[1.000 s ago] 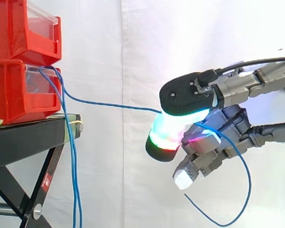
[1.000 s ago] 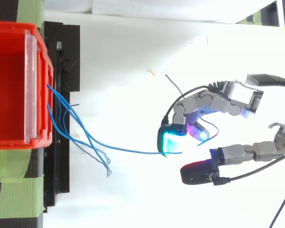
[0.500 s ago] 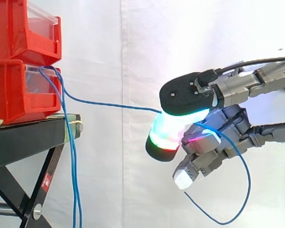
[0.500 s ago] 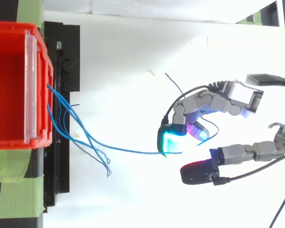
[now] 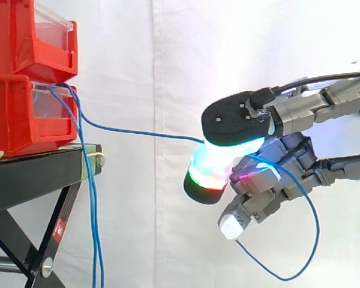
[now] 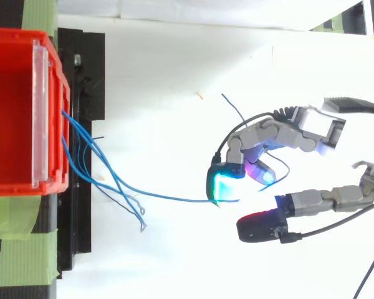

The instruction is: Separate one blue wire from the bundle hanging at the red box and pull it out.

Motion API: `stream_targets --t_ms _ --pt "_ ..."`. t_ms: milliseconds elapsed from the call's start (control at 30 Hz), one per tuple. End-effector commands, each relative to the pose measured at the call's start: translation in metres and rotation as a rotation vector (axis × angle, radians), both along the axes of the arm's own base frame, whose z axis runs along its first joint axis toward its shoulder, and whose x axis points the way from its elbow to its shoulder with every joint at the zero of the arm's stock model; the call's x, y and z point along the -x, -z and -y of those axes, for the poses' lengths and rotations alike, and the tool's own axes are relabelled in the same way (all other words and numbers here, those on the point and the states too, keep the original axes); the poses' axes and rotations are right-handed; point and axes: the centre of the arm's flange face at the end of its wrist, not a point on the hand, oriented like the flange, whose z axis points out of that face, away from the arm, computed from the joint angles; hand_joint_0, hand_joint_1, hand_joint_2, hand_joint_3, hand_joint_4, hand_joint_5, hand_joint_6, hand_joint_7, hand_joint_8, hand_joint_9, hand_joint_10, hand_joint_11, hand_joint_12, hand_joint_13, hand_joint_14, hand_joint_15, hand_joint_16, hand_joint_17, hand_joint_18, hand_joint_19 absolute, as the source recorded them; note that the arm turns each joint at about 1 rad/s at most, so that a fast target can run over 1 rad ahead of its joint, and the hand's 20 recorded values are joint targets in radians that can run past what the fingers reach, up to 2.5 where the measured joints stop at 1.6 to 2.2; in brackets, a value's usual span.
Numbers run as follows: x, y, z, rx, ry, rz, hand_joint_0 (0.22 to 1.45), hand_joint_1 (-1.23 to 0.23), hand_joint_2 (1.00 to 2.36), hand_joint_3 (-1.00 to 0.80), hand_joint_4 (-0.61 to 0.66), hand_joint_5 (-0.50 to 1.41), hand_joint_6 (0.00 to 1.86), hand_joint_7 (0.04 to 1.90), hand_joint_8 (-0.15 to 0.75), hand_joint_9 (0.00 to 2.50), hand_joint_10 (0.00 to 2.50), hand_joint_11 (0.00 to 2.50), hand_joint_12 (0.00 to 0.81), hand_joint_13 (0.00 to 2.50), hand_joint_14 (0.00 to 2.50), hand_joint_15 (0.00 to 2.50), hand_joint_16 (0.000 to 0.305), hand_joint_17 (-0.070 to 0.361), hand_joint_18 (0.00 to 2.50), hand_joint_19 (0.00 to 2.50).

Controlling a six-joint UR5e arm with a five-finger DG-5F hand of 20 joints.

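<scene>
White curtain behind, my hand (image 5: 291, 153) pinches one blue wire (image 5: 138, 133) mid-frame; I should pull it slow and straight from the red box (image 5: 24, 114) at left.

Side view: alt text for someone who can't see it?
The hand pinches one blue wire running from the lower red bin at left, its loose end looping below. Beside the black stand the other blue wires hang down.

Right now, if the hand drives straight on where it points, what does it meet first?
The hand would likely meet the hanging blue wire bundle first, then the black stand.
</scene>
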Motion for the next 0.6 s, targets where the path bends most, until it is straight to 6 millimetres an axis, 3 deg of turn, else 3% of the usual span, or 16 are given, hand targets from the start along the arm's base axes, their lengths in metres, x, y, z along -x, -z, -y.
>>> stream_targets --t_ms 0,567 --pt "-0.0002 -0.0002 -0.0001 0.0 0.0 0.001 0.61 -0.75 1.02 0.04 -0.08 -0.15 0.79 1.16 0.243 0.34 0.95 1.95 0.331 0.44 0.02 0.55 0.042 0.094 0.38 0.6" --pt "0.0 -0.0001 0.0007 0.0 0.001 0.0 0.61 -0.75 1.02 0.04 -0.07 -0.15 0.79 1.15 0.258 0.34 1.05 1.94 0.332 0.44 0.02 0.55 0.042 0.094 0.38 0.61"
